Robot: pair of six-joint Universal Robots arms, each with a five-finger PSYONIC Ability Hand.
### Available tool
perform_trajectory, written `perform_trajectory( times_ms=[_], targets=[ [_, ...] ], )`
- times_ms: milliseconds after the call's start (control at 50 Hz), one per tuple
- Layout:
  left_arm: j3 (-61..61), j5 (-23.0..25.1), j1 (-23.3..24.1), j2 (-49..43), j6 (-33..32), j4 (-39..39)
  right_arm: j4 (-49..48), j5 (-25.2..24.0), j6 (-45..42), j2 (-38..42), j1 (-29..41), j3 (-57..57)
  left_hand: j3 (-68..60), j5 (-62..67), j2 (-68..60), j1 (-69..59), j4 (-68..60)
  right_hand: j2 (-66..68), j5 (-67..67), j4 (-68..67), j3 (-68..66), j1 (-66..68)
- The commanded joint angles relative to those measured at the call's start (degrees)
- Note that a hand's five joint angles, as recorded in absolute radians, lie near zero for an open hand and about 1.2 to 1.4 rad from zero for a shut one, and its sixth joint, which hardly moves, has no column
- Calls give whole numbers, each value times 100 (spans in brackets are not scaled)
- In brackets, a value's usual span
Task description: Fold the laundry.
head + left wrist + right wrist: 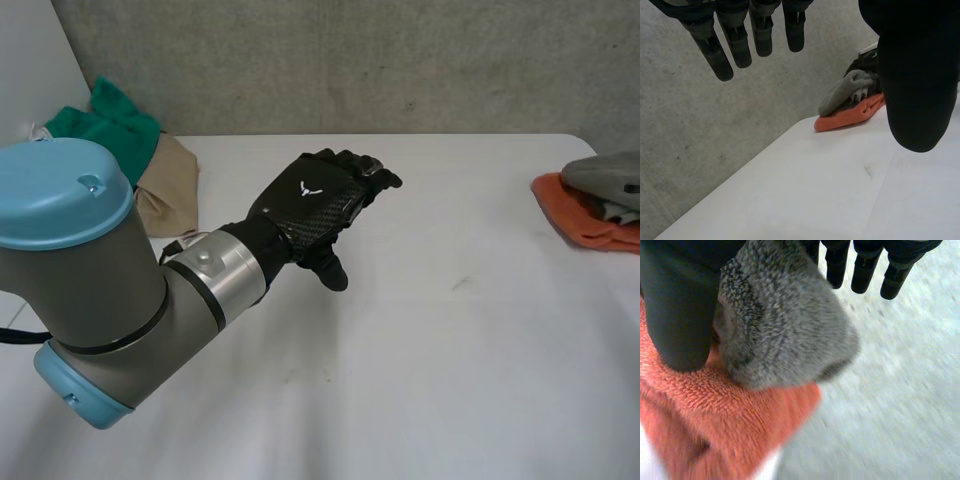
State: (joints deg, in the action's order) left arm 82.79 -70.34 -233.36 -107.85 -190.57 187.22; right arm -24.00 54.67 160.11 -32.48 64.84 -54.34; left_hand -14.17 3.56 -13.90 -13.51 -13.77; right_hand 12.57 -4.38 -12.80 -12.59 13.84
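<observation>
White surface (450, 330) carries a grey cloth (785, 325) on an orange cloth (715, 425) at its right edge. The right robot hand (680, 315) there is open, gripping neither. Meanwhile the left robot hand (315, 205) hovers spread, empty.

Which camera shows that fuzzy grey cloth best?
The right wrist view: the fuzzy grey cloth is close up, atop an orange towel. The head view catches it at the white table's edge; the left wrist view, far off.

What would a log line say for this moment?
left hand: open, empty, over table | right hand: at grey cloth on orange cloth
</observation>
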Motion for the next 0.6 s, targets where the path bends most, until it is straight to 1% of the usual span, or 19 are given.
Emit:
perform_trajectory(
  times_ms=[20,60,80,120,160,220,240,280,300,360,380,420,440,500,520,580,600],
  targets=[
    [9,20,18,54,-6,-19,1589,1857,-1908,-898,-366,-235,-227,288,-254,-293,-267,-257,438,280,259,-384],
    [9,20,18,62,-7,-10,1775,2326,-2342,-1128,-437,-200,-227,288,-254,-293,-267,-257,438,280,259,-384],
    [9,20,10,71,-7,-10,1820,2737,-2648,-1320,-472,-174,-227,288,-254,-293,-267,-257,438,280,259,-384],
    [-8,20,1,106,-7,7,1759,3004,-2783,-1462,-455,-156,-227,288,-254,-293,-267,-257,438,280,259,-384],
    [-35,11,-34,168,11,34,1532,3128,-2679,-1707,-437,-139,-210,271,-237,-276,-250,-257,438,280,259,-384],
    [-87,-15,-61,194,11,43,1180,3111,-2380,-2050,-289,-252,-227,288,-254,-293,-267,-257,438,280,259,-384],
    [-140,-41,-96,194,2,60,935,3111,-2109,-2391,-18,-374,-227,288,-254,-293,-267,-257,438,280,259,-384],
    [-201,-85,-166,203,-15,95,653,3084,-1783,-2744,326,-568,-227,288,-254,-293,-267,-257,438,280,259,-384],
    [-280,-181,-297,229,-7,156,407,3023,-1511,-3025,588,-787,-227,288,-254,-293,-267,-257,438,280,259,-384],
    [-438,-418,-578,238,-7,244,-42,2734,-1062,-3422,1003,-1279,-244,305,-270,-310,-284,-257,438,280,259,-384],
    [-535,-576,-797,247,-24,288,-304,2419,-782,-3710,1265,-1681,-260,321,-287,-326,-300,-257,438,280,259,-384],
    [-649,-744,-1053,238,-42,350,-526,2014,-578,-4019,1574,-2114,-261,321,-287,-327,-300,-257,438,280,259,-384],
    [-781,-849,-1298,204,-59,437,-709,1603,-420,-4273,1889,-2551,-277,338,-304,-343,-317,-257,438,280,259,-384],
    [-1027,-938,-1694,37,-59,605,-904,985,-349,-4469,2356,-3143,-328,388,-354,-394,-368,-257,438,280,259,-384],
    [-1219,-929,-2061,-251,-85,666,-939,714,-357,-4495,2697,-3475,-361,422,-388,-427,-401,-257,438,280,259,-384],
    [-1554,-912,-2512,-701,-182,693,-914,422,-401,-4521,3217,-3881,-529,590,-556,-595,-569,-257,438,280,259,-384],
    [-1816,-885,-2748,-1024,-382,702,-853,412,-453,-4495,3497,-4091,-646,707,-673,-712,-686,-257,438,280,259,-384]
  ],
)
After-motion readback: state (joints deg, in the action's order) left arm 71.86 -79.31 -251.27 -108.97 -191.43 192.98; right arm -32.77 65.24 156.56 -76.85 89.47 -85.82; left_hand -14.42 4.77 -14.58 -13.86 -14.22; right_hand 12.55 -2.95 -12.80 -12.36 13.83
